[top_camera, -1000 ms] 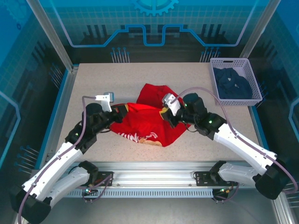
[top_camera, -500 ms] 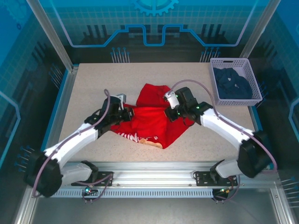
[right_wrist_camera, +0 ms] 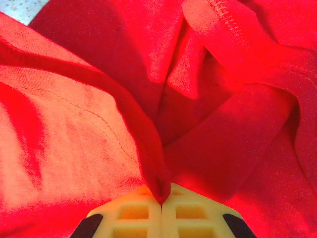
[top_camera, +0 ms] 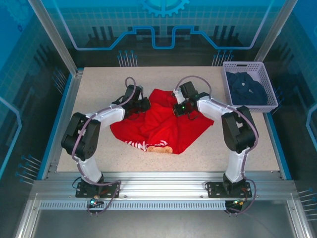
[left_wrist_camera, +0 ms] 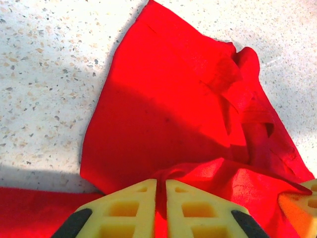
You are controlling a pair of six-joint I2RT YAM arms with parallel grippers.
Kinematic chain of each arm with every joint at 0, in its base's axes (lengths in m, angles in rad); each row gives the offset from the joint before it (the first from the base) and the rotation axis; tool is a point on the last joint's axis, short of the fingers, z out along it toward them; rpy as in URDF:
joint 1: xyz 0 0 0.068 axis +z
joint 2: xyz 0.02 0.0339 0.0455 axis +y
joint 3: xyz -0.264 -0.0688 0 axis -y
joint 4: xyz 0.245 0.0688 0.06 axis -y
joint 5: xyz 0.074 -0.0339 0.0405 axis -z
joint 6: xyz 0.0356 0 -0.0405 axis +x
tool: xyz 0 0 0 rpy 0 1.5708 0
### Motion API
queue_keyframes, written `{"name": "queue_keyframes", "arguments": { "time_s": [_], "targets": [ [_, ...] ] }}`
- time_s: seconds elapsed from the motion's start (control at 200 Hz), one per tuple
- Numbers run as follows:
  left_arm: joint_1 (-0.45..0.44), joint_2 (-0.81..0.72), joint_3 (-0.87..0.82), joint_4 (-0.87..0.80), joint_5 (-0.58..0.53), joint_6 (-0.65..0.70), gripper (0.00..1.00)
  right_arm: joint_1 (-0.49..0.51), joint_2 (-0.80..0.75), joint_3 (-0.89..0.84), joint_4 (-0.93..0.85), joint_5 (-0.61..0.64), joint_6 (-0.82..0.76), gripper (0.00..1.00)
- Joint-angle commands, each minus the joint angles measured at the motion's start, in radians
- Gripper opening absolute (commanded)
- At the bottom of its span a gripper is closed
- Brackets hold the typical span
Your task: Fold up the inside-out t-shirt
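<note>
The left arm (top_camera: 106, 115) rises from its base, bends at the elbow and stretches toward 1 o'clock. Its left gripper (top_camera: 144, 105) is turned toward 3 o'clock, and the wrist view shows the 2 yellow pads (left_wrist_camera: 131, 208) a thin slit apart; whether they pinch the t-shirt (left_wrist_camera: 163, 114) cannot be told. The right arm (top_camera: 215, 106) mirrors it, reaching toward 11 o'clock, and the right gripper (top_camera: 179, 109) points toward 8 o'clock, its 2 pads pressed together on a fold of the t-shirt.
</note>
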Motion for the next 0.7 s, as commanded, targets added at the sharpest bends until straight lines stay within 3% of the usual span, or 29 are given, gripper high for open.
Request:
{"name": "queue_keyframes", "arguments": {
  "time_s": [0.0,0.14,0.275,0.53,0.695],
  "targets": [
    [0.048,0.015,0.02,0.051,0.107,0.014,0.23,-0.018,0.029,0.043,-0.033,-0.025,-0.006,0.0],
    [0.1,0.011,-0.027,0.128,0.245,0.029,0.41,-0.026,0.049,0.062,-0.041,-0.033,-0.013,0.0],
    [0.107,0.023,-0.029,0.115,0.299,0.122,0.52,-0.028,0.059,0.066,-0.04,-0.039,-0.016,0.0],
    [0.101,0.104,0.05,-0.099,0.347,0.204,0.54,-0.029,0.033,0.043,-0.02,-0.056,-0.01,0.0],
    [0.069,0.06,-0.028,-0.078,0.385,0.171,0.54,-0.028,-0.065,-0.076,0.065,-0.145,0.011,0.0]
  ]
}}
